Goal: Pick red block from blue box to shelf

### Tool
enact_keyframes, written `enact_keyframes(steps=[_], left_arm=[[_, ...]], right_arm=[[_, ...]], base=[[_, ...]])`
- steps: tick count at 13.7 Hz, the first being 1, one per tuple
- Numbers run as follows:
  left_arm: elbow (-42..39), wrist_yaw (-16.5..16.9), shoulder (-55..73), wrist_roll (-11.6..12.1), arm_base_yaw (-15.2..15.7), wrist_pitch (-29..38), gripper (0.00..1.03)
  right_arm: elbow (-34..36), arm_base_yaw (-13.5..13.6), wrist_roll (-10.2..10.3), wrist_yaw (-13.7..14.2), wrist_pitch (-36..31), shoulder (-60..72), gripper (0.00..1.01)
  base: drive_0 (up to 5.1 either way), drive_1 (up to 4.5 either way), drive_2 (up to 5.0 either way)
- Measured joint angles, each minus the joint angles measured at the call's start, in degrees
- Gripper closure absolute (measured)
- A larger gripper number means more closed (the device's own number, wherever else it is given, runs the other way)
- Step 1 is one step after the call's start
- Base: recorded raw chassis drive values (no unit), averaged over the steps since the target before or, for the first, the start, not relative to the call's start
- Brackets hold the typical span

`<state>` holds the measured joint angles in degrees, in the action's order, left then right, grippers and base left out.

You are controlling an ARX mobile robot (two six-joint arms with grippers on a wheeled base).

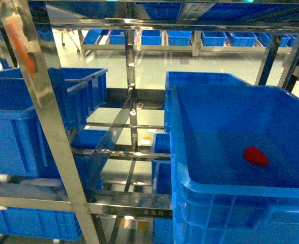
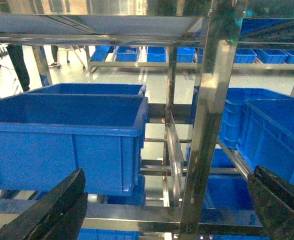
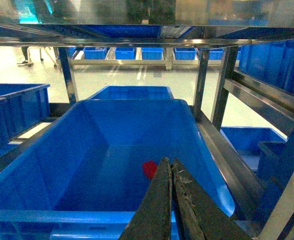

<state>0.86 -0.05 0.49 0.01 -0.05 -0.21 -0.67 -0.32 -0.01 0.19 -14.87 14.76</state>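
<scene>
The red block (image 1: 255, 156) lies on the floor of a big dark blue crate (image 1: 231, 185) that sits on the steel shelf (image 1: 42, 101). In the right wrist view the red block (image 3: 149, 169) shows just beyond and slightly left of my right gripper (image 3: 168, 161). That gripper is shut with nothing in it and hangs over the crate's near rim (image 3: 37, 216). My left gripper (image 2: 168, 172) is open and empty, facing a shelf upright (image 2: 212, 100). Other blue boxes are in view. Neither gripper shows in the head view.
Another dark blue crate (image 1: 17, 122) sits on the shelf's left bay, also seen as the crate (image 2: 62, 130) in the left wrist view. More crates stand behind and on the tier below. Shelf bars (image 1: 124, 201) cross between the bays. A tier (image 3: 137, 35) runs overhead.
</scene>
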Motion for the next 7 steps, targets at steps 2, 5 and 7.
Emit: enact_keyframes(steps=[2, 5, 7], left_arm=[[0.00, 0.00, 0.00, 0.00, 0.00, 0.00, 0.05], [0.00, 0.00, 0.00, 0.00, 0.00, 0.00, 0.05], [0.00, 0.04, 0.00, 0.02, 0.00, 0.00, 0.05]], right_arm=[[0.00, 0.00, 0.00, 0.00, 2.51, -2.51, 0.99], [-0.02, 0.00, 0.00, 0.00, 5.29, -5.33, 0.99], [-0.04, 0.02, 0.00, -0.20, 14.32, -14.62, 0.99]], base=[[0.0, 0.00, 0.0], [0.0, 0.00, 0.0], [0.0, 0.00, 0.0]])
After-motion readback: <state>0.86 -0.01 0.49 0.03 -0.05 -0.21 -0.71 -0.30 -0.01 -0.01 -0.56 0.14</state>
